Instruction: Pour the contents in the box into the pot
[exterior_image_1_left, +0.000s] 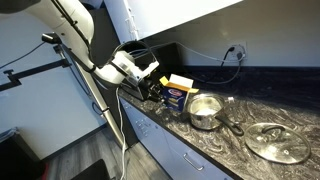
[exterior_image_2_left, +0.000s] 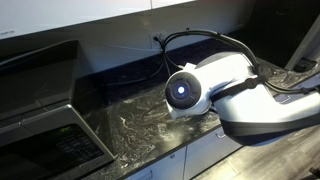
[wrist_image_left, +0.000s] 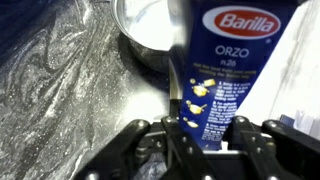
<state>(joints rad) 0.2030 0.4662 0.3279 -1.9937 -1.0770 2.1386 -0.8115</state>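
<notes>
The dark marbled counter (exterior_image_1_left: 220, 148) carries everything but the box, and the arm (exterior_image_2_left: 215, 85) reaches across it. The lid (exterior_image_1_left: 278, 142) lies flat, well apart from the box (exterior_image_1_left: 178, 92). The pot (exterior_image_1_left: 205, 110) stands between them, just beside the box. The box is upright, held above the counter. In the wrist view the gripper (wrist_image_left: 200, 128) has its jaws closed against the box's sides. The contents don't show. The grasp looks done and pouring not yet begun. The next move calls for carrying the box over the pot and tipping its top flaps downward.

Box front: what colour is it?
The box is blue with a red logo; wrist view shows it best.
</notes>
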